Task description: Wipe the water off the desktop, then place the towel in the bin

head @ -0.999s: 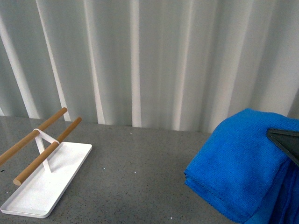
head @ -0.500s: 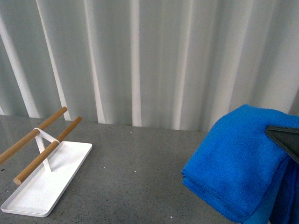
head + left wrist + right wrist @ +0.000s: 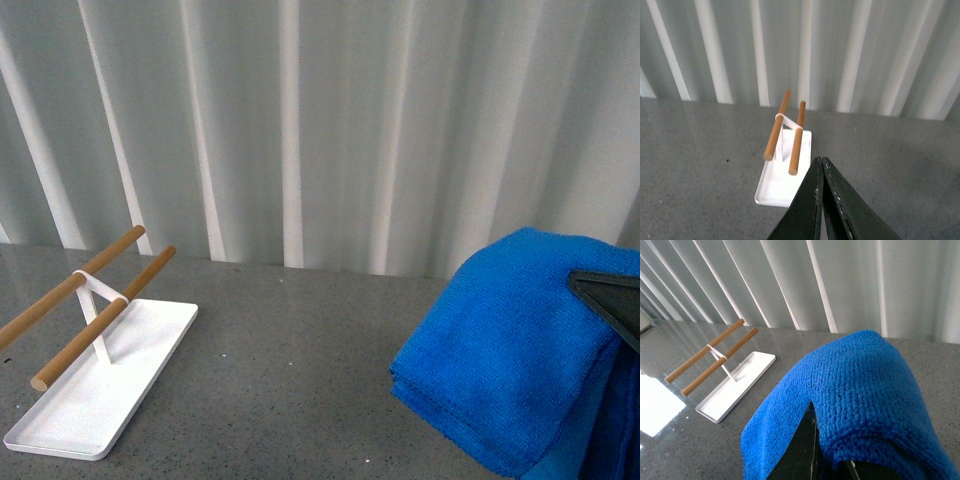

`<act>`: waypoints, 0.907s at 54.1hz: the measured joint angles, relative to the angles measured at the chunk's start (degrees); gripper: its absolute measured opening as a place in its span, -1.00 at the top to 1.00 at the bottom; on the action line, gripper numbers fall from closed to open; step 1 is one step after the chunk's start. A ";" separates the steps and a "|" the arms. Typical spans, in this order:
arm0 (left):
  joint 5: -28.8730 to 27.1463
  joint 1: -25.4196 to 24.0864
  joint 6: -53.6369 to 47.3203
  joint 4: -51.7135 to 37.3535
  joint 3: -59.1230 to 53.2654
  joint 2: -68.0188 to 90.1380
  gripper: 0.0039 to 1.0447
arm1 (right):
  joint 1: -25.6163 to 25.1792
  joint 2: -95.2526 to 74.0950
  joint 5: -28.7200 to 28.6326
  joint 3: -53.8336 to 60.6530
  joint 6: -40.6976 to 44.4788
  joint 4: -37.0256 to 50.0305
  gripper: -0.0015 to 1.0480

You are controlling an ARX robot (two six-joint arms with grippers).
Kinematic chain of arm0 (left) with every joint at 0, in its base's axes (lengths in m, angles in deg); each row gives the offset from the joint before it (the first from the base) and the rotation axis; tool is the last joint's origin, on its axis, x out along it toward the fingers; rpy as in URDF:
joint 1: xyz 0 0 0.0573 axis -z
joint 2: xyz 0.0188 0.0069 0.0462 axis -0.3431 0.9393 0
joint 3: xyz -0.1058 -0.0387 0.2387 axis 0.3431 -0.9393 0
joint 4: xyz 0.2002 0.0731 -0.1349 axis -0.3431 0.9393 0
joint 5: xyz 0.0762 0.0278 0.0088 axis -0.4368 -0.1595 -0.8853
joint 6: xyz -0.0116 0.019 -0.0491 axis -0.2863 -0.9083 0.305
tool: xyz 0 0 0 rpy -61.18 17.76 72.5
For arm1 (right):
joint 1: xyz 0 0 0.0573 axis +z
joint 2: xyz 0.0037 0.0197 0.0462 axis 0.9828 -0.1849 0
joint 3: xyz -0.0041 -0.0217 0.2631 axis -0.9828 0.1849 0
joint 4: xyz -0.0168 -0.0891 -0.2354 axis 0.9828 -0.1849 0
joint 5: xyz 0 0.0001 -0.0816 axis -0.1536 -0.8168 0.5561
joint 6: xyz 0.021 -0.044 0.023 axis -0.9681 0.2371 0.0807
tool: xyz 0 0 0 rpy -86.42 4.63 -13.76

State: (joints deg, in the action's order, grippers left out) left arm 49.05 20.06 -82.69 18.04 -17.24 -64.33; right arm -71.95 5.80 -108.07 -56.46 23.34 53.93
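The blue towel [image 3: 510, 360] hangs folded over my right gripper [image 3: 610, 300] at the right edge of the front view, lifted above the dark grey desktop [image 3: 290, 380]. In the right wrist view the towel [image 3: 860, 390] drapes over the gripper [image 3: 812, 440], whose dark fingers are shut on it. My left gripper [image 3: 819, 162] is shut and empty, held above the desktop [image 3: 700, 160] just short of the white tray. The pink bin is out of view. No water shows on the desktop.
A flat white tray [image 3: 110, 385] with two wooden rods [image 3: 100, 320] stands at the left; it also shows in the left wrist view [image 3: 785, 175] and right wrist view [image 3: 735, 385]. A white pleated curtain [image 3: 320, 130] closes the back.
The towel in my right gripper has shifted slightly left and settled; the view has tilted a touch. The left arm stays out of the front view.
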 joint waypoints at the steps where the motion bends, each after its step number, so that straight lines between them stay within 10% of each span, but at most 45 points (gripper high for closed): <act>1: -0.02 0.00 0.00 0.02 0.00 -0.15 0.93 | 0.00 0.00 -0.02 0.02 0.00 0.00 0.93; 22: 0.00 0.00 0.00 0.22 0.00 -0.17 0.93 | 1.55 0.31 1.97 -0.31 0.74 -3.06 0.93; 49: -0.02 0.00 0.00 0.22 0.00 -0.17 -0.89 | 9.62 -38.10 12.90 -29.57 3.15 -34.62 0.93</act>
State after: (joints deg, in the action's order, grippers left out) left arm 49.03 20.06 -82.69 18.26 -17.24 -64.51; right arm -62.33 -32.29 -95.17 -86.03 26.49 19.31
